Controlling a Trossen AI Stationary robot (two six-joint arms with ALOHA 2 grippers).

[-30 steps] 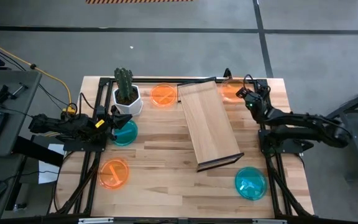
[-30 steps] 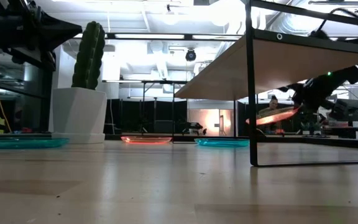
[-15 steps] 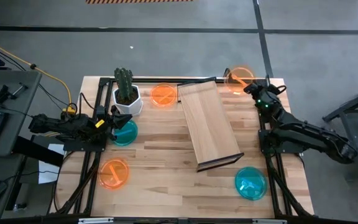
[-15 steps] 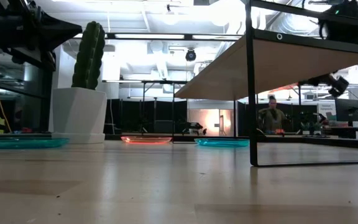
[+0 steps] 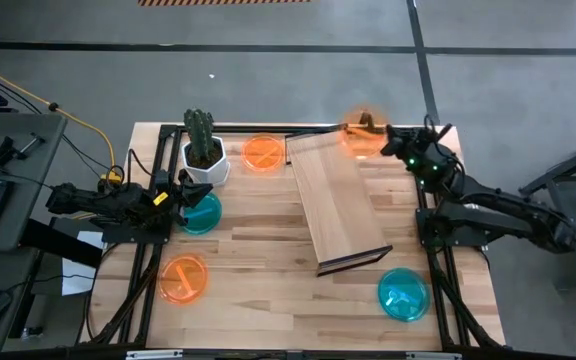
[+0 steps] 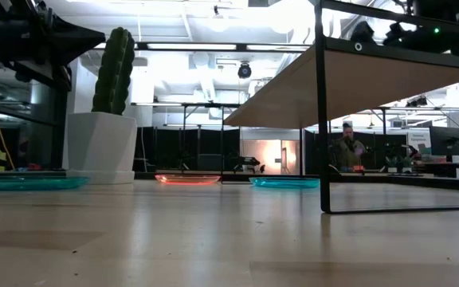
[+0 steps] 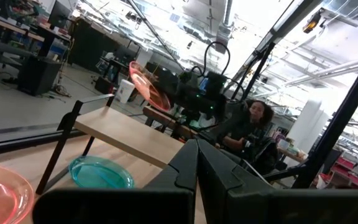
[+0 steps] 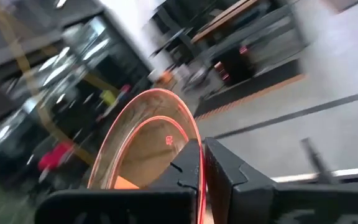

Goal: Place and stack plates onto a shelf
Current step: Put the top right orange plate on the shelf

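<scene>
While my left gripper (image 5: 180,196) waits clenched, my right gripper (image 5: 386,139) pinches an orange plate (image 5: 361,133) above the shelf (image 5: 333,199).

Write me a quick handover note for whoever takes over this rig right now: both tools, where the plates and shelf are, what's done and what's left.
Right tool: shut on an orange plate, held in the air at the shelf's far end.
Left tool: shut, empty, waiting at the table's left side above a teal plate.
Shelf: mid-table, angled, top bare.
Other plates on the table: orange one beside the cactus pot, orange one front left, teal one front right, teal one under the shelf.
Done: nothing on the shelf yet.
Left: set down the held plate, then stack the other five.
</scene>
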